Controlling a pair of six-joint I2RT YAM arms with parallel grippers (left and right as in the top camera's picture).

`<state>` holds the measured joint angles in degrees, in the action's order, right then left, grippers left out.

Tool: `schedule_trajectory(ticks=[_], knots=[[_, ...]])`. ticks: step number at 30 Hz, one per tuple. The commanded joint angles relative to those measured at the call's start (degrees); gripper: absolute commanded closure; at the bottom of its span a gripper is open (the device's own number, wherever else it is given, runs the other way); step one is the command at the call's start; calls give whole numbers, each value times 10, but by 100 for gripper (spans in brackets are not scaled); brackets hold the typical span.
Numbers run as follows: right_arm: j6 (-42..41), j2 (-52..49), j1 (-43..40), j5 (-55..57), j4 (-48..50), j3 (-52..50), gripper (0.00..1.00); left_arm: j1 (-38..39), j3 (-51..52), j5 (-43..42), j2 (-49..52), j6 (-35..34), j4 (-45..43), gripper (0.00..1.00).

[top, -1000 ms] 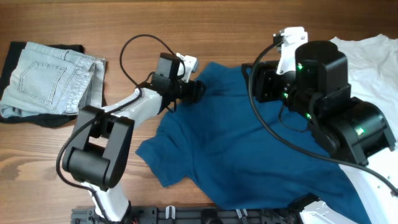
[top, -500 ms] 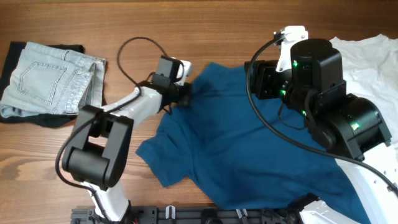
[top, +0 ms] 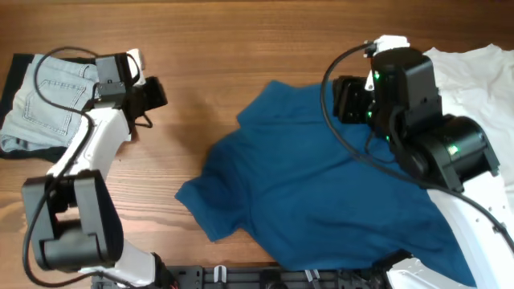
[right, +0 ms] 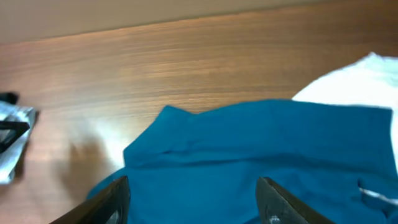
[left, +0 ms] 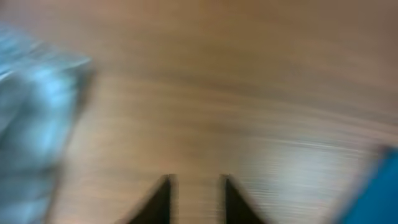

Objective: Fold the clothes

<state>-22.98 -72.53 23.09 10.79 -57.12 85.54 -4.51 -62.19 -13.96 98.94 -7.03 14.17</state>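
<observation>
Rumpled soft blue shirt (top: pixel 321 185) on the woodgrain table (top: pixel 241 48). Over it the right fingers (right: pixel 115 202) gape wide; left fingers (left: pixel 158 200) narrow, empty.

Left arm (top: pixel 84 156): base at my near edge, links running up and away with the elbow bent, wrist at the far left. A black cable (top: pixel 60 60) loops over the wrist. Left tool (top: pixel 152 94) points to the right. My left wrist view is badly blurred; two dark fingertips (left: pixel 163 198) show with a narrow gap between them.

Right arm (top: pixel 438 152): bulky dark links rise from the near right corner and lean up-left, green joint lights lit. Right tool (right: pixel 193 186): fingers (right: pixel 118 198) spread wide. From overhead it is mostly hidden under its own wrist.
</observation>
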Motion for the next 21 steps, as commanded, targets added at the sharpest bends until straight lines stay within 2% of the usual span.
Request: schedule_trajectory(ticks=[1, 6, 14, 21], knots=[[-30, -12, -21, -8, 1, 2, 32, 60, -9, -139, 3, 56, -21, 51], [-29, -16, -25, -17, 0, 2, 31, 155, -9, -120, 52, 107, -75, 37], [-29, -17, -25, -28, -6, 2, 31, 263, -9, -40, 156, 107, -185, 36], [-27, -17, -25, -31, -9, 2, 30, 307, -9, 10, 205, 107, -234, 35]])
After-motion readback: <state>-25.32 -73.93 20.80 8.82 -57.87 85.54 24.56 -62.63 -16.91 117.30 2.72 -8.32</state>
